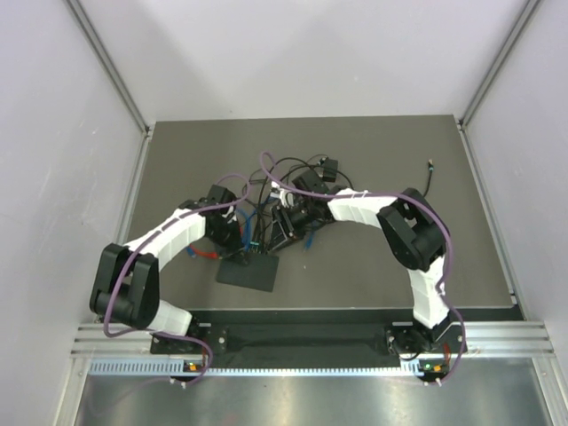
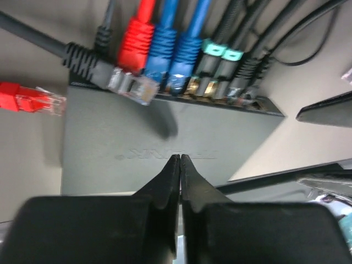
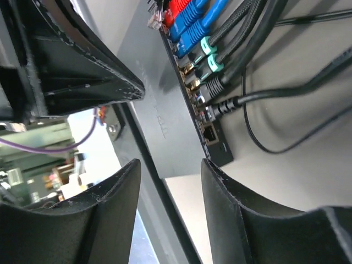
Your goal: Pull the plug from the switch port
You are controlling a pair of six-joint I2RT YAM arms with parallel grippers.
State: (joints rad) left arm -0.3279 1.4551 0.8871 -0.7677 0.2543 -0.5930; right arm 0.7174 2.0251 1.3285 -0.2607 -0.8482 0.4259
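Observation:
The switch is a flat matte-black box; it also shows in the top view as the switch. A row of ports runs along its far edge, holding red, blue, teal and black plugs. A clear plug on a black cable lies tilted across that edge at the left end, outside any port. My left gripper is shut on nothing, its tips just above the switch's top. My right gripper stands open and empty over the switch's corner, near an empty port.
A loose red plug lies on the mat left of the switch. A tangle of cables spreads behind the switch toward the table's middle. A small black adapter block sits among them. Grey walls close in both sides.

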